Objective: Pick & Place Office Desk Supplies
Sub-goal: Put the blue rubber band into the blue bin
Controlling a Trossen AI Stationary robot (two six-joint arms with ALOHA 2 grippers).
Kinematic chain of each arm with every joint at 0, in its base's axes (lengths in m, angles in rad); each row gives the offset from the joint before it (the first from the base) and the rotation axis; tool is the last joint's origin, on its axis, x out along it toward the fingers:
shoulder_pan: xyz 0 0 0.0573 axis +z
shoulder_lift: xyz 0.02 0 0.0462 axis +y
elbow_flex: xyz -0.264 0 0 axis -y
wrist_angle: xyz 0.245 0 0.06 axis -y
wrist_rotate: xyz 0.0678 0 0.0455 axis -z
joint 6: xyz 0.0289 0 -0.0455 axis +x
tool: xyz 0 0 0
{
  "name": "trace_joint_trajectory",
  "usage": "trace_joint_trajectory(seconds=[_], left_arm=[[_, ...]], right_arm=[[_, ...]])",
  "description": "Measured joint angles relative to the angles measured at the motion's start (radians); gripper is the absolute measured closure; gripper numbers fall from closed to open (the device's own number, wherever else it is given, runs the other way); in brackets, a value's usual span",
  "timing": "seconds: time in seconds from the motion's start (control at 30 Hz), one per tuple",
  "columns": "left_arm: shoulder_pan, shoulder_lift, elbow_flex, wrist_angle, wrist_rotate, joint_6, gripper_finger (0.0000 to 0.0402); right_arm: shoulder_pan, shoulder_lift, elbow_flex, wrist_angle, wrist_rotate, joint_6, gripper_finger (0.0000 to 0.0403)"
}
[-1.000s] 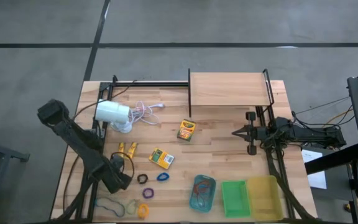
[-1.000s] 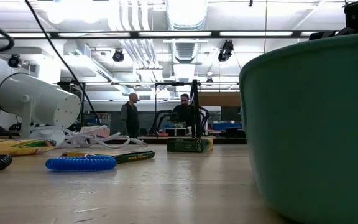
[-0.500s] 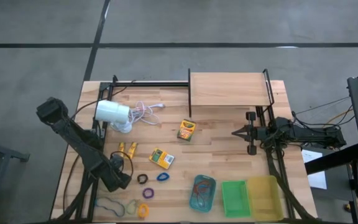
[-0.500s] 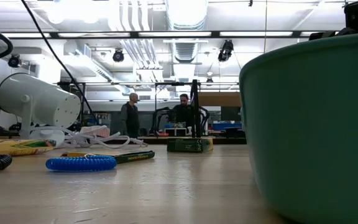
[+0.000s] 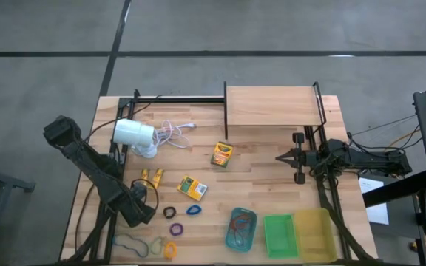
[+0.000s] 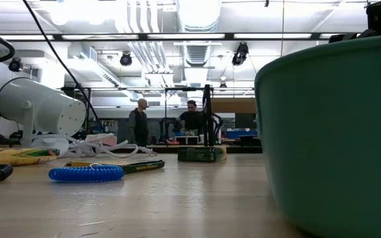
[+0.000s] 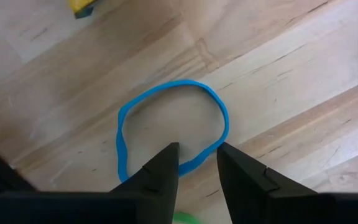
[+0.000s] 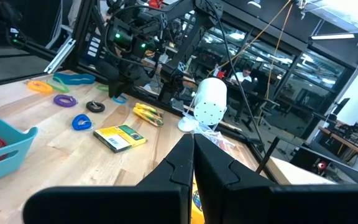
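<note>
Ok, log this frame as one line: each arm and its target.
left gripper: open, straddling rim of blue loop on table | right gripper: shut, idle at right table edge

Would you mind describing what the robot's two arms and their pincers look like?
Both arms are dark, nearly black, built of chunky jointed segments. The left pincer has two flat, tapered black fingers. The right pincer looks the same. Black cables trail behind the right arm. White markings are visible on the left arm.

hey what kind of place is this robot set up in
Most likely a robotics lab or workshop, not an office. The low view shows an exposed ceiling with ducts and strip lights, and people at benches behind the wooden table. The right wrist view shows metal racks strung with cables.
</note>
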Motion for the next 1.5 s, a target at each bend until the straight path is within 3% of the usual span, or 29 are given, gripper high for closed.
trace_joint_trajectory(seconds=[0.4, 0.7, 0.93, 1.2, 1.37, 1.5], left_arm=[[0.0, 0.0, 0.0, 0.005, -0.021, 0.037, 0.029], [0.0, 0.0, -0.002, 0.011, -0.029, 0.021, 0.0393], [0.0, -0.001, -0.001, 0.04, -0.041, 0.018, 0.0396], [0.001, -0.003, 0.088, 0.029, -0.062, 0.046, 0.0399], [0.001, -0.003, 0.154, 0.0, -0.184, 0.083, 0.0399], [0.001, -0.003, 0.21, 0.0, -0.386, 0.207, 0.0399]], right_arm=[[0.0, 0.0, 0.0, 0.0, 0.0, 0.0, 0.0394], [0.0, 0.0, 0.0, 0.0, 0.0, 0.0, 0.0394], [0.0, 0.0, 0.0, 0.0, 0.0, 0.0, 0.0394], [0.0, 0.0, 0.0, 0.0, 0.0, 0.0, 0.0394], [0.0, 0.0, 0.0, 0.0, 0.0, 0.0, 0.0394], [0.0, 0.0, 0.0, 0.0, 0.0, 0.0, 0.0394]])
